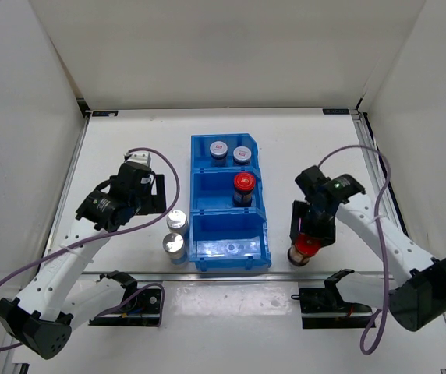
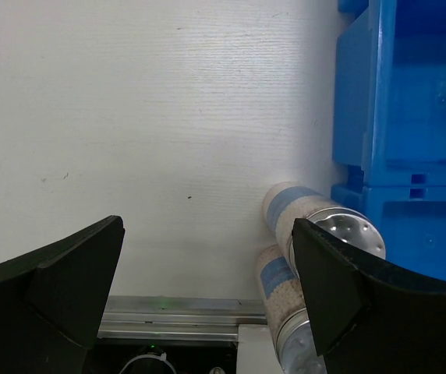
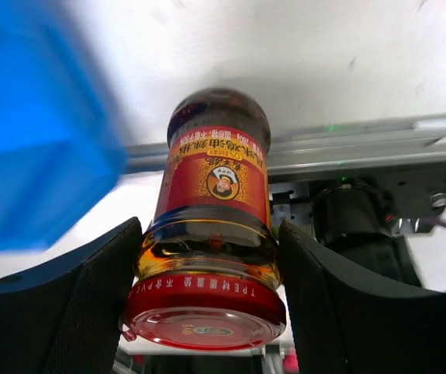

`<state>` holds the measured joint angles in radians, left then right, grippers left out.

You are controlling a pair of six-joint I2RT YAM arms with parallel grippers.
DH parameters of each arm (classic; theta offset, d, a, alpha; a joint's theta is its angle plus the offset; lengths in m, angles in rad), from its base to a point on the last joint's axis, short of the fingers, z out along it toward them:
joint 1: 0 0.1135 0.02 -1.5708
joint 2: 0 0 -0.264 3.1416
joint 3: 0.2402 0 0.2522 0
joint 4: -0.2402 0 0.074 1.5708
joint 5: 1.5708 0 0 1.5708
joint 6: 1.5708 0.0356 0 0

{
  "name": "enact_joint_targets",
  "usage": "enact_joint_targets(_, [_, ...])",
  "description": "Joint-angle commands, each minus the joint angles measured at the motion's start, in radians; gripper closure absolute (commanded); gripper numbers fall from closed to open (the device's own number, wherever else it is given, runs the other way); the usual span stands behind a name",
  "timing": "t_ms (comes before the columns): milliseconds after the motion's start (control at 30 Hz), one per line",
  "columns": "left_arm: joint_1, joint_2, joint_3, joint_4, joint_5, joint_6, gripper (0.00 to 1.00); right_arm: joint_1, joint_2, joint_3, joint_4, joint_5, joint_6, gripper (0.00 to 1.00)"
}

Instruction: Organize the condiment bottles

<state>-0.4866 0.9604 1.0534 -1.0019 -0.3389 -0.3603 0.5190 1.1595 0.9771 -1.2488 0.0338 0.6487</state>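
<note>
Our right gripper (image 3: 207, 308) clasps a red-capped jar (image 3: 214, 183) right of the blue bin (image 1: 197, 204), perhaps clear of the table (image 1: 129, 132). Next we must carry it into the middle compartment (image 1: 214, 192) beside its twin (image 1: 243, 187). Our left gripper (image 2: 207, 273) hangs spread, empty.

White table (image 1: 309, 140) w/ alu edge rails (image 1: 69, 179) — plain white walls (image 1: 223, 47) round it.

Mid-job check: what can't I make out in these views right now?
- Right wrist: whether the right gripper's red-capped jar touches the table.
- Right wrist: blue bin, blurred.
- Left wrist: lower silver-capped jar's cap, behind left gripper's finger and frame edge.
- Top: grey-white caps' marks, too small.
</note>
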Motion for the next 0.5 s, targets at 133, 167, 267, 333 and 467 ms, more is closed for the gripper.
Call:
enact_joint_targets(133, [-0.003,-0.028,0.002,-0.023,-0.026,-0.052,0.0,0.012,0.067,0.547,-0.068,0.094,-0.102,1.0])
enact_joint_targets(167, [-0.003,-0.028,0.002,-0.023,-0.026,-0.064,0.0,0.022,0.095,0.605,-0.054,0.094,-0.115,1.0])
enact_joint_targets(267, [-0.003,-0.04,-0.009,-0.023,-0.026,-0.074,0.0,0.1,0.266,0.829,-0.032,0.094,-0.167,1.0])
enact_joint_targets(333, [-0.003,-0.04,-0.009,-0.023,-0.035,-0.074,0.0,0.175,0.343,0.938,-0.032,0.106,-0.199,1.0])
enact_joint_targets(467, [-0.003,-0.04,0.005,-0.014,-0.017,-0.074,0.0,0.266,0.628,1.28,-0.057,0.036,-0.29,1.0])
